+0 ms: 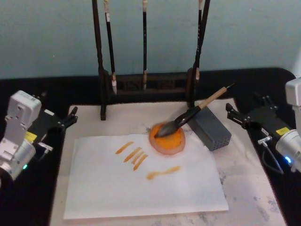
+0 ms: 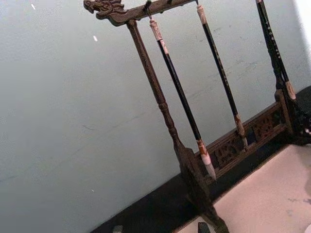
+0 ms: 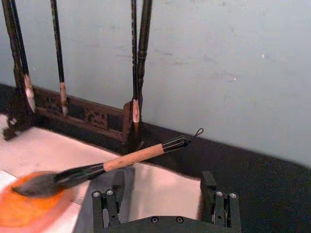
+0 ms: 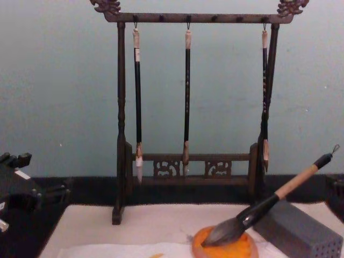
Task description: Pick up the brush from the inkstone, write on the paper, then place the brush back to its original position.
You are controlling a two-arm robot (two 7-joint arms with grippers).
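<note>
Brush (image 1: 193, 115) lies with its bristles down in the orange inkstone (image 1: 164, 149) and its handle propped on the top edge of the grey block (image 1: 211, 129). Its long axis rises from the dish toward the back right, and the looped end hangs free in the air.

That raised end points toward the right gripper (image 1: 233, 114), which waits off the mat's (image 1: 249, 188) right side, jaws spread and holding nothing. It is clearly the nearer arm, so I judge any grasp belongs to it, across the tan mid-handle.

The left gripper (image 1: 69, 120) is parked beyond the mat's left edge, also released and empty, well apart from the brush.

The block sits directly under the handle and would crowd a low approach. The wooden rack (image 1: 146, 84) with its 3 slim hanging brushes stands just behind.

The paper (image 1: 141, 188) lies in front of the dish, touching it, and already bears 5 orange strokes (image 1: 134, 154). The brush is still to be picked up.
</note>
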